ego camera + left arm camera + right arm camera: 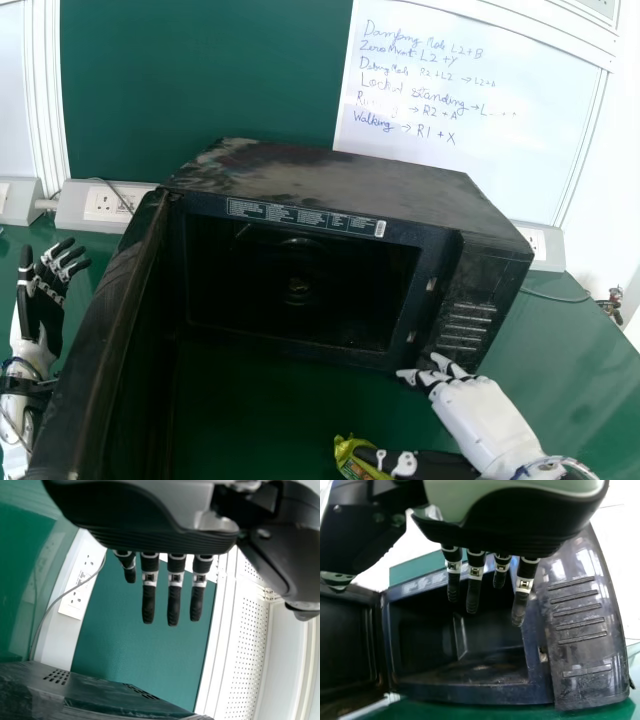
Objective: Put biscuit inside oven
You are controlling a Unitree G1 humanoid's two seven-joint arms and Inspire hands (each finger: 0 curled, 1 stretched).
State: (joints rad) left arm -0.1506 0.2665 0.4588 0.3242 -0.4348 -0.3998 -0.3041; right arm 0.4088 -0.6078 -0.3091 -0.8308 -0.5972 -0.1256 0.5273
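well, the biscuit [350,457] is at the right hand's [487,420] thumb.

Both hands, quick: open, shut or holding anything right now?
Left hand: open, holding nothing.
Right hand: open, fingers straight; green wrapper by its thumb, contact unclear.

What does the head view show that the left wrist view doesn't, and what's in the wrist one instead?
Head view: a shiny yellow-green packet at the thumb of the robot's black-and-white right hand, blue handwriting, and the open front of the boxy black oven.

Left wrist view: a tall white panel dotted with tiny holes, and small dark vent holes.

Both: the black-and-white left hand, white rectangular wall sockets and flat green board.
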